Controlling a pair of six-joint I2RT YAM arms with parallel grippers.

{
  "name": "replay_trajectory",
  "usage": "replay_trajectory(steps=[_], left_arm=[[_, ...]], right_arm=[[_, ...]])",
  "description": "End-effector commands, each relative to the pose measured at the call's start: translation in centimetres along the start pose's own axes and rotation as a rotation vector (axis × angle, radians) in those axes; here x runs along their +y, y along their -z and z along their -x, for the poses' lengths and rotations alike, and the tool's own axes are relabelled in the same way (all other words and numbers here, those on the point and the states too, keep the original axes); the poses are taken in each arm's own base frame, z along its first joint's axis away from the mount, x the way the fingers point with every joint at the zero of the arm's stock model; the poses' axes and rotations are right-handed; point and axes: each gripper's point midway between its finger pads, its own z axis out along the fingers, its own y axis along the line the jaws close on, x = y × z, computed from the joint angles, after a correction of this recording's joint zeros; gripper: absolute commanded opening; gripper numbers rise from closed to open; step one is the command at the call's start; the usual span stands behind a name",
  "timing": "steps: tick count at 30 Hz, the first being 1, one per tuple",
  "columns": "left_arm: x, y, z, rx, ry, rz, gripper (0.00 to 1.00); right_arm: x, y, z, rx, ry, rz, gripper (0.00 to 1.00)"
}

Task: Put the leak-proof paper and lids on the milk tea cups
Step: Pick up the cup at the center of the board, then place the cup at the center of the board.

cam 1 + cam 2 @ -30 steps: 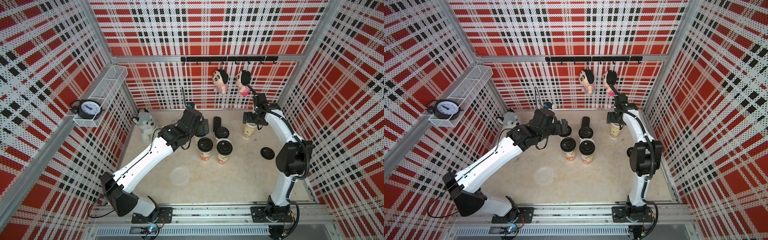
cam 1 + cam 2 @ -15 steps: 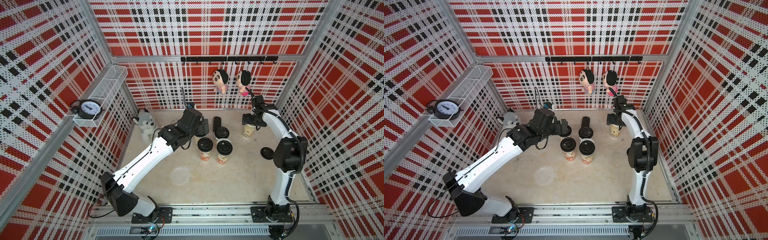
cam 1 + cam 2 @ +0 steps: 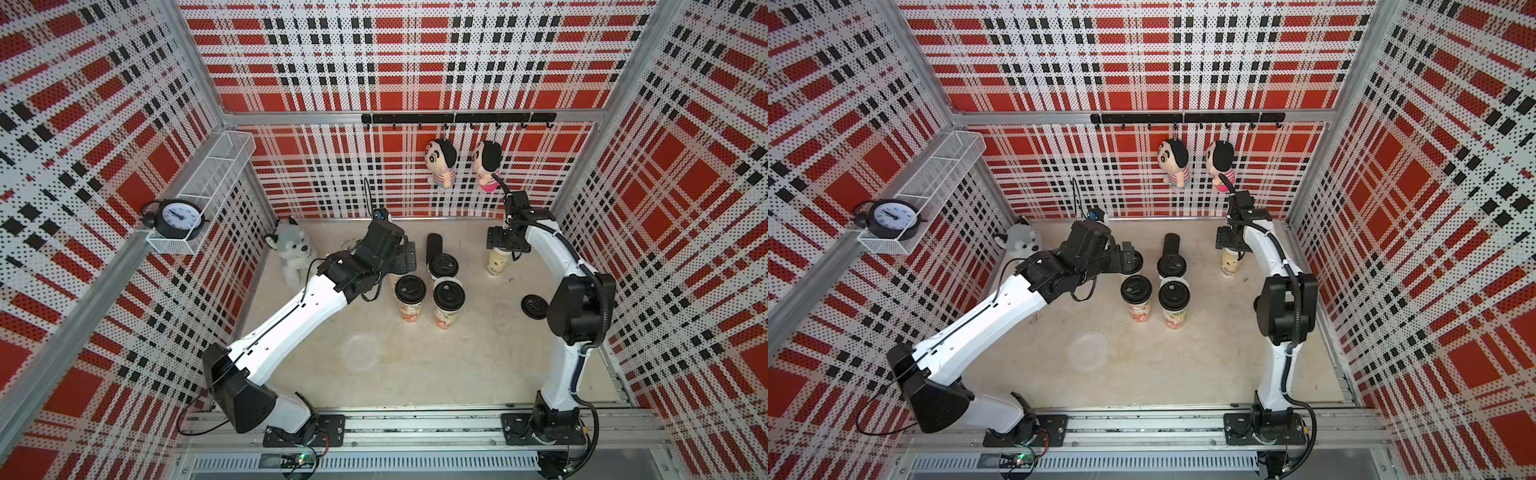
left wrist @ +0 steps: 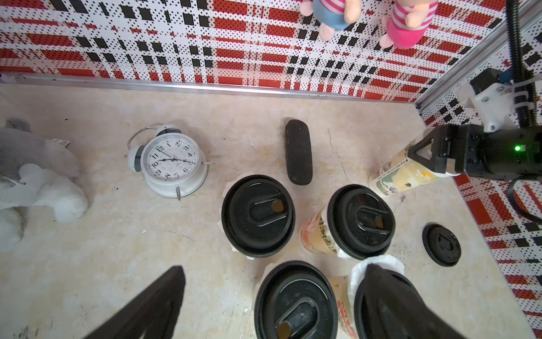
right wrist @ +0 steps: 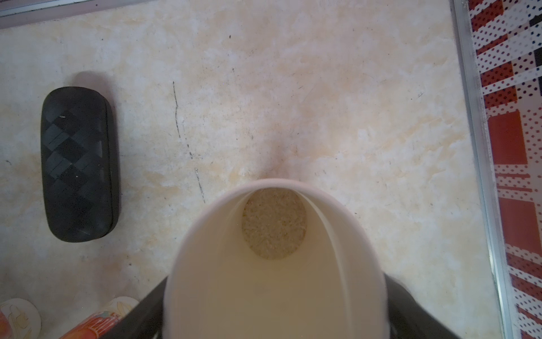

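Note:
Several milk tea cups stand at the back. A cluster wears black lids: (image 3: 409, 291), (image 3: 449, 297), (image 3: 443, 266). White leak-proof paper (image 4: 378, 261) peeks out under one lid. My left gripper (image 3: 405, 259) (image 4: 274, 268) hangs open over this cluster, gripping nothing, one finger over a lidded cup. A fifth milk tea cup (image 3: 496, 262) (image 3: 1230, 262) stands apart at the back right, unlidded, with no drink inside. My right gripper (image 3: 508, 245) (image 5: 277, 281) straddles its rim, a finger against each side. One loose leak-proof paper (image 3: 358, 353) (image 3: 1088, 351) lies flat on the table.
A loose black lid (image 3: 534, 306) (image 4: 441, 245) lies by my right arm. A black oblong case (image 3: 433, 245) (image 5: 77, 164) lies behind the cluster. A white alarm clock (image 4: 173, 163) and a husky plush (image 3: 291, 253) sit at the back left. Walls close in on three sides.
My right gripper's jaws have narrowed onto the unlidded cup and that arm's elbow has shifted slightly. The left arm and the lidded cups have not moved.

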Motion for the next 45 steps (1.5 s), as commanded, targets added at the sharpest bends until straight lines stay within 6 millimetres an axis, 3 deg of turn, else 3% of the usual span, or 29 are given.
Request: replay_trajectory(steps=[1, 8, 16, 21, 28, 39, 45], left_arm=[[0.7, 1.2, 0.4, -0.022, 0.018, 0.001, 0.98], [1.6, 1.9, 0.2, -0.030, 0.025, 0.013, 0.98], [2.5, 2.9, -0.8, -0.025, 0.027, 0.004, 0.98], [2.9, 3.7, -1.3, -0.029, 0.033, -0.003, 0.98], [3.9, 4.3, -2.2, -0.026, 0.050, 0.009, 0.98], [6.4, 3.9, -6.2, 0.059, 0.144, 0.088, 0.98], [8.3, 3.1, -9.3, 0.113, 0.184, 0.132, 0.98]], right_arm=[[-0.5, 1.9, -0.5, -0.015, -0.011, 0.018, 0.85], [-0.5, 6.8, -4.4, -0.059, -0.008, 0.034, 0.84], [1.3, 12.3, -12.7, -0.069, 0.071, 0.080, 0.84], [1.8, 14.5, -17.3, -0.054, 0.102, 0.121, 0.83], [3.3, 15.9, -22.7, -0.016, 0.178, 0.195, 0.81], [10.3, 19.4, -27.4, -0.049, 0.354, 0.316, 0.80], [15.5, 20.1, -28.2, -0.082, 0.443, 0.348, 0.80]])
